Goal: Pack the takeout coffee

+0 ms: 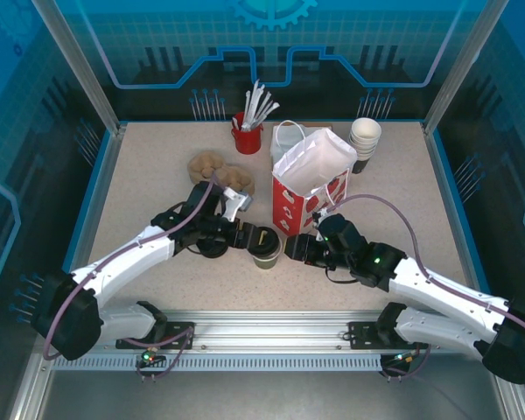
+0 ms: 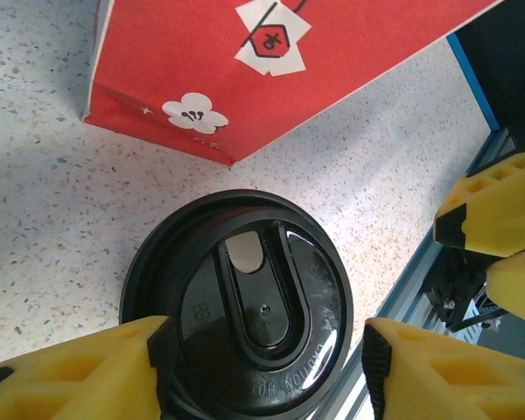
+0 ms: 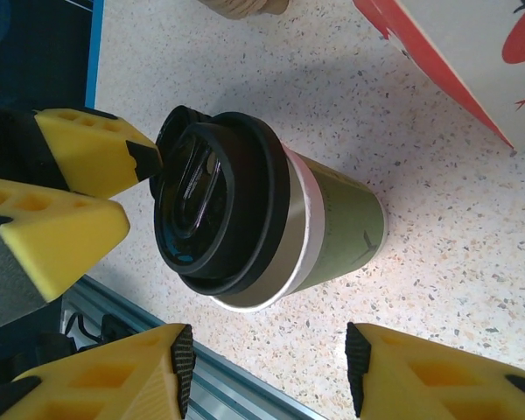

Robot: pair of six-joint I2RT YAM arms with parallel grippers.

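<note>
Where the two arms meet at the middle of the table [image 1: 149, 192], the cup [image 3: 332, 223] stands upright, just in front of the bag [image 1: 311, 188] and apart from it. Its wall is dark olive with a white band under the rim. A round black lid [image 2: 245, 297] sits on top, with a raised oval tab and a small sip opening. The left gripper [image 2: 267, 372] reaches in from the cup's left and straddles the lid with its jaws partly spread. One pad [image 3: 149, 157] touches the lid's edge and the other stands just off it, so nothing is clamped. The right gripper [image 3: 269, 363] faces the cup from the other side, jaws about half wide, with the cup just ahead of its fingertips and not between them. The bag is red paper with white flower marks and white handles; it stands upright, its open mouth showing a white lining. Behind it on the left, a red pot [image 1: 248, 138] holds a bunch of white sticks [image 1: 261, 101]. At the bag's right rear stands a stack of cups [image 1: 365, 138], white-rimmed and nested one inside another.
</note>
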